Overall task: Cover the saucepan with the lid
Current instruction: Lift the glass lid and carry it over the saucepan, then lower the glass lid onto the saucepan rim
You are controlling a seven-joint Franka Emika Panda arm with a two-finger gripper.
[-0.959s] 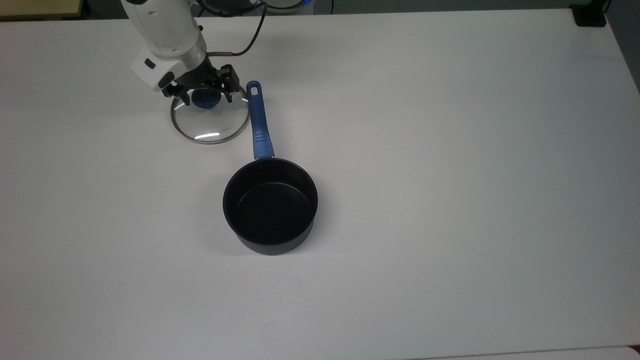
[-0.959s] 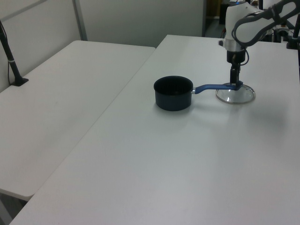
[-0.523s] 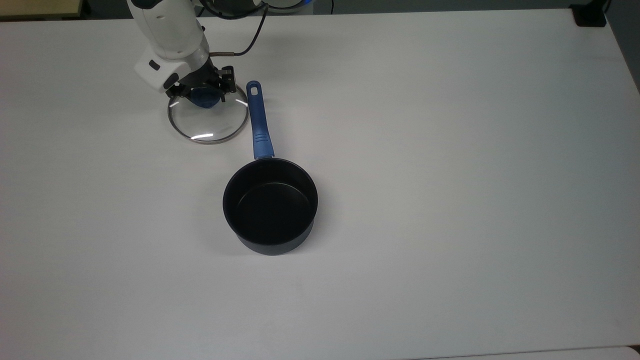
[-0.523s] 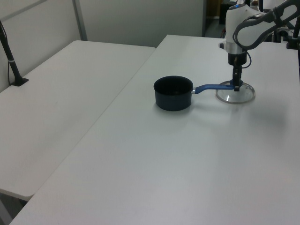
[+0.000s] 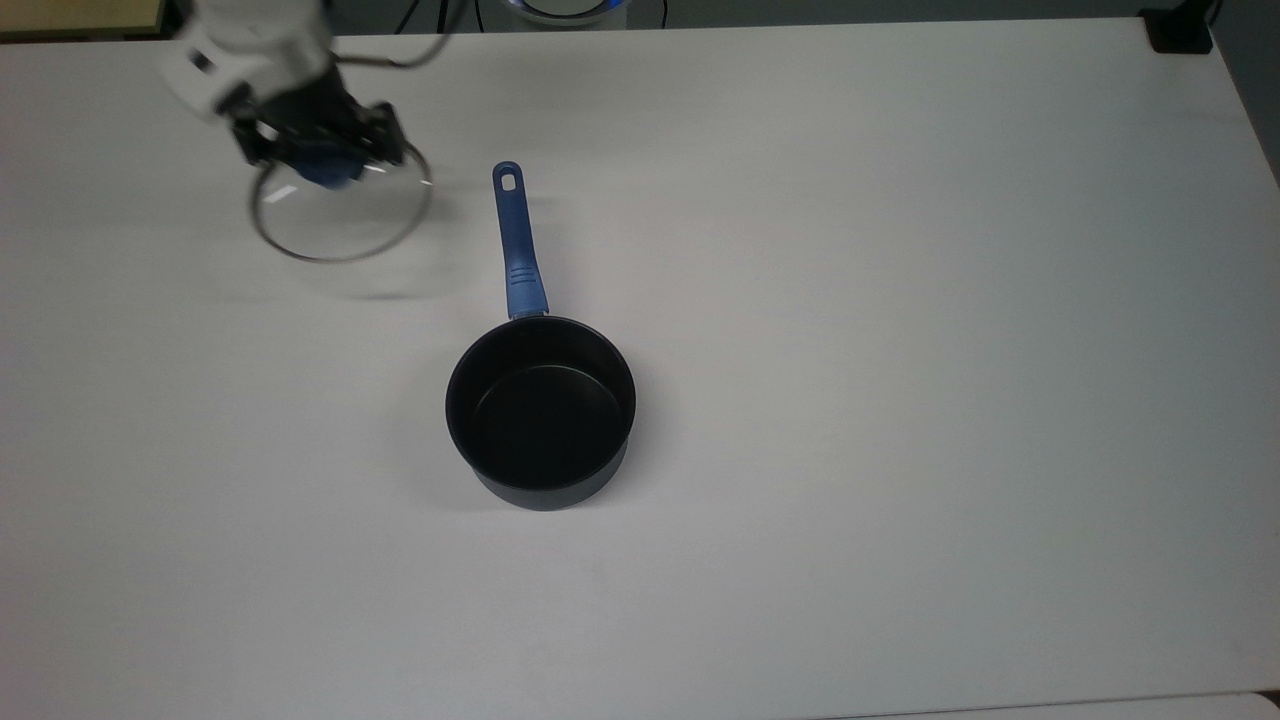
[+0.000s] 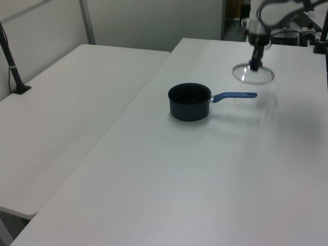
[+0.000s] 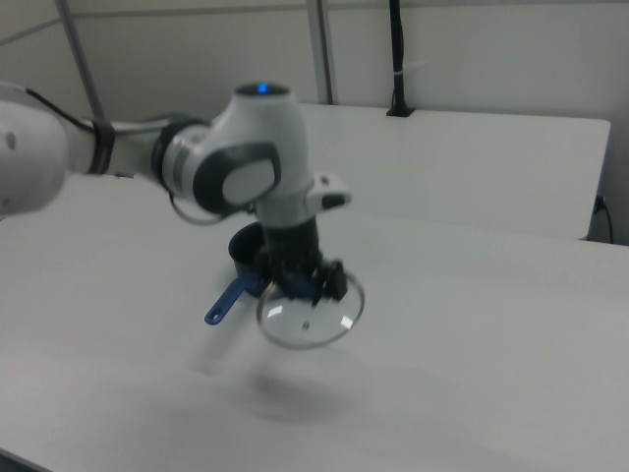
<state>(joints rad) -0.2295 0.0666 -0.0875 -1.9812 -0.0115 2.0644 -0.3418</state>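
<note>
Lid (image 5: pixel 340 215) of clear glass hangs in the air above the white table (image 5: pixel 900 300), its blue knob clamped in my gripper (image 5: pixel 322 165). In the top view I see it well left of the saucepan (image 5: pixel 541 410), which sits empty, its blue handle pointing away toward the top view's upper edge.

I count one lid (image 5: pixel 340 215), one pan (image 5: pixel 540 412), one gripper (image 5: pixel 322 150) on one arm (image 7: pixel 147 162). I see two tables: one (image 6: pixel 205 169) under the pan, a second (image 6: pixel 66 102) on the left view's left. One black post (image 6: pixel 11 64) stands on that second table.
</note>
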